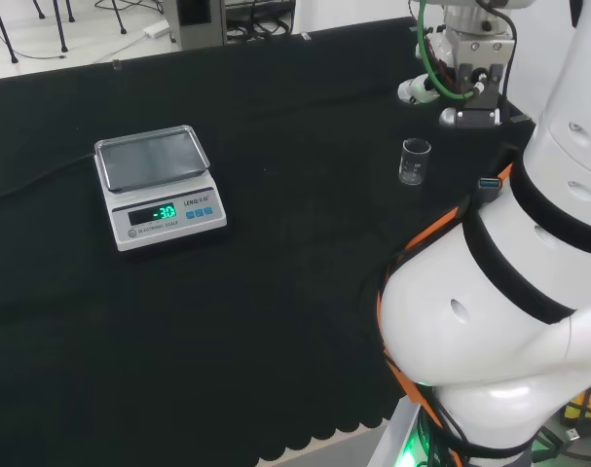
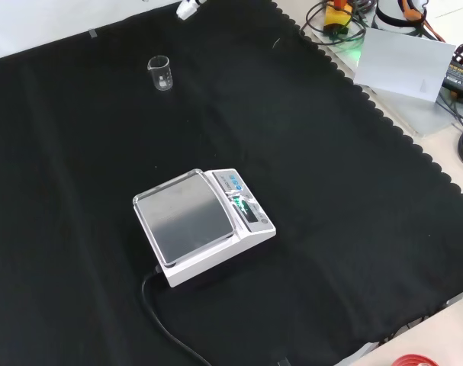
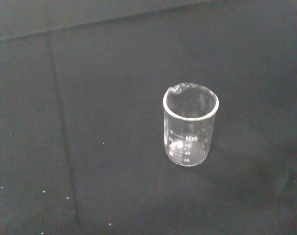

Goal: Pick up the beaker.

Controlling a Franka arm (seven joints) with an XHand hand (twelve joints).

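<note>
A small clear beaker (image 1: pixel 416 161) is seen upright and empty on the black tabletop (image 1: pixel 276 292), well apart from a scale (image 1: pixel 159 187); the hand (image 1: pixel 417 89) is raised nearby, its finger state indiscernible; an approach is judged underway, a descent needed next

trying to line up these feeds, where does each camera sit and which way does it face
Head view: behind and above the arm's base, looking over the white arm links at the cloth; the hand shows top right.
Front view: off to the head view's left, looking down on the cloth; a fingertip shows at the top edge.
Wrist view: at the wrist, looking down at the beaker.
Head and front share the beaker and the scale.
</note>
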